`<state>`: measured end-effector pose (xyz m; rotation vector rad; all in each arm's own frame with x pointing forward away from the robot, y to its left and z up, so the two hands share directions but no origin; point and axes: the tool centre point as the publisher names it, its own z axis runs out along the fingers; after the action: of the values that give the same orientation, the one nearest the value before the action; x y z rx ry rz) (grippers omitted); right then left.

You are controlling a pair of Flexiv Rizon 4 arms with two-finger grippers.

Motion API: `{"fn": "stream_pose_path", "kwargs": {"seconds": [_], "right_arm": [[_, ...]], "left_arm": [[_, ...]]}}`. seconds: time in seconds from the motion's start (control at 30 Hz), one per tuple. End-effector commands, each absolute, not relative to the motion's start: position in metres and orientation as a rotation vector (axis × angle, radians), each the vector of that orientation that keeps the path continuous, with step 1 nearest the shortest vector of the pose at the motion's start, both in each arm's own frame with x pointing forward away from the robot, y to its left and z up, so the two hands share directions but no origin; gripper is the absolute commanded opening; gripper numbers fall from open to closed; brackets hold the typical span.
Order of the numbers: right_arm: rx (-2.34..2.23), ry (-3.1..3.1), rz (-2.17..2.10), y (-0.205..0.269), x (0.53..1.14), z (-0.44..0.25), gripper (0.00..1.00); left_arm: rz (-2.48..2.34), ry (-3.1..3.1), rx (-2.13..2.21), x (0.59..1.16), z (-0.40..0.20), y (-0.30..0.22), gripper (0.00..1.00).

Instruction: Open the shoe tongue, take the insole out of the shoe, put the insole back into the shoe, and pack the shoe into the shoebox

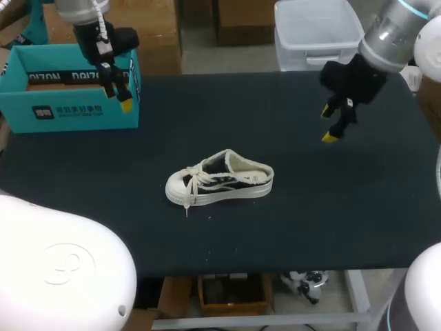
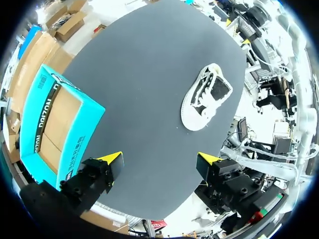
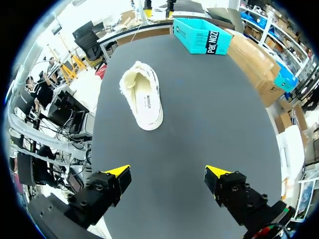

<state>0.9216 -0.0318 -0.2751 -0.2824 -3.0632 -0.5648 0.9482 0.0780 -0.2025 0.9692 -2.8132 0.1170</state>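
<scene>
Shoebox (image 1: 69, 114), teal and lidless, sits at the far left corner of the table (image 1: 310, 207); the left gripper (image 1: 118, 96) hangs by the box's right end, spread wide and empty; shoe (image 1: 220, 178) stands mid-table, well apart from both grippers; right gripper (image 1: 329, 124) hovers far right, equally spread, holding nothing; left wrist view shows the box's brown inside, right wrist view the pale insole (image 3: 144, 99).

The shoebox (image 1: 69, 110) runs off the head view's left edge, and the left gripper (image 1: 118, 98) stands in front of its right wall, covering part of it. In the left wrist view one finger (image 2: 94, 174) hides the box's near corner. On the shoe (image 1: 219, 178), the tongue can be made out from above (the insole likewise). The right wrist view shows the box's outer walls and part of the inner ones.
</scene>
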Motion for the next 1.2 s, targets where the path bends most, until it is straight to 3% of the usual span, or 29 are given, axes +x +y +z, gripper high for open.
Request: {"fn": "stream_pose_path", "kwargs": {"seconds": [0.03,0.53,0.67,1.2], "right_arm": [[-0.310,-3.140,-0.597,-0.035,0.917,-0.284,1.00],[-0.310,-3.140,-0.597,-0.035,0.917,-0.284,1.00],[-0.288,-3.099,-0.614,-0.014,0.917,-0.296,1.00],[-0.227,-3.003,-0.794,0.025,0.893,-0.332,1.00]], "left_arm": [[0.090,-2.866,0.991,0.935,-0.201,0.068,1.00],[0.090,-2.866,0.991,0.935,-0.201,0.068,1.00],[0.009,-2.704,1.339,0.921,-0.202,0.038,1.00],[-0.061,-2.402,1.746,0.881,-0.221,-0.020,1.00]]}}
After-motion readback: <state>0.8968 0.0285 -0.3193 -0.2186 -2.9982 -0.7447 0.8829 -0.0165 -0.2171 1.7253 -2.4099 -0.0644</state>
